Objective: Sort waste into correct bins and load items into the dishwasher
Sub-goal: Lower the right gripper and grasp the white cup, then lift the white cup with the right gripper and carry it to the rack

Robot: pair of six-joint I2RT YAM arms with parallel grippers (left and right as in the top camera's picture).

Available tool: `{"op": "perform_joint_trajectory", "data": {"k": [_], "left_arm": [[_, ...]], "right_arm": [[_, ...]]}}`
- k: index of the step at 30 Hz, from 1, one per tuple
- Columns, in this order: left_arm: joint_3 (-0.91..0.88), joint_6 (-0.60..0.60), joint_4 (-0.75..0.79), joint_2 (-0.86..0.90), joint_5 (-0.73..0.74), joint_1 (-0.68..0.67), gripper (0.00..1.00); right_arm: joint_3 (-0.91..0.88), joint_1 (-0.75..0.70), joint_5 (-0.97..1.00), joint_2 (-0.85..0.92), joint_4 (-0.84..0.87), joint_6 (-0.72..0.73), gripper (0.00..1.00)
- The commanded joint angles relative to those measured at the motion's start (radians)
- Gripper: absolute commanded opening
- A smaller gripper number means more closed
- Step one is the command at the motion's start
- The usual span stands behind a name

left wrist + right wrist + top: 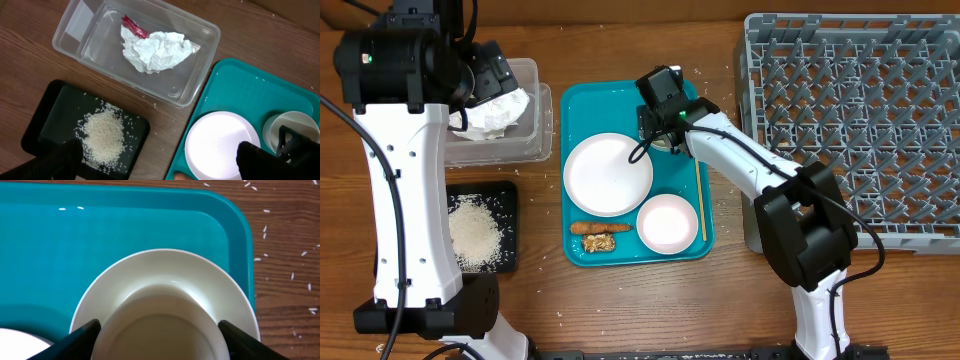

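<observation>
Waste is mostly sorted: the crumpled napkin (157,50) and red wrapper (134,26) lie in the clear tub (538,130) far left, and the rice (475,232) sits in the black tray (505,200) near left. The carrot stick (588,228) and brown chunk (600,243) lie on the teal tray (610,100), unsorted. No dish is loaded yet. The grey rack (860,120) on the right looks bare, while the flat plate (608,174) and a small bowl (667,222) sit on the teal tray.

The right gripper (159,330) straddles the small cup (160,325), which is nested in the second bowl (160,265) at the tray's far right corner. Its fingers sit right at the cup's sides, but a firm hold can't be told. The left gripper (157,155) is spread wide and empty high above the clear tub.

Judged: sorting is nearly done, loading only starting.
</observation>
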Motion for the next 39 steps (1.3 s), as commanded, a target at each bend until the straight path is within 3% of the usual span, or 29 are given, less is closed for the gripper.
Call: {"op": "perform_joint_trajectory", "data": {"k": [1, 5, 15, 21, 26, 30, 33, 35, 39], "left_arm": [[-0.004, 0.0, 0.0, 0.008, -0.014, -0.002, 1.0], [-0.004, 0.0, 0.0, 0.008, -0.014, -0.002, 1.0], [-0.004, 0.0, 0.0, 0.008, -0.014, -0.002, 1.0], [-0.004, 0.0, 0.0, 0.008, -0.014, -0.002, 1.0], [-0.004, 0.0, 0.0, 0.008, -0.014, -0.002, 1.0], [-0.004, 0.0, 0.0, 0.008, -0.014, -0.002, 1.0], [-0.004, 0.0, 0.0, 0.008, -0.014, -0.002, 1.0], [-0.004, 0.0, 0.0, 0.008, -0.014, -0.002, 1.0], [-0.004, 0.0, 0.0, 0.008, -0.014, -0.002, 1.0]], "right_arm": [[0.027, -0.003, 0.01, -0.015, -0.004, 0.004, 0.73], [0.06, -0.005, 0.01, -0.068, -0.031, 0.004, 0.65], [0.135, -0.175, 0.01, -0.322, -0.15, 0.03, 0.65], [0.135, -0.493, 0.009, -0.462, -0.267, 0.03, 0.65], [0.134, -0.756, -0.071, -0.447, -0.353, 0.026, 0.65], [0.119, -0.885, -0.146, -0.406, -0.369, 0.026, 0.66], [0.114, -0.945, -0.164, -0.36, -0.372, 0.026, 0.82], [0.108, -0.96, -0.164, -0.341, -0.372, 0.026, 1.0], [0.106, -0.964, -0.164, -0.323, -0.378, 0.026, 1.0]]}}
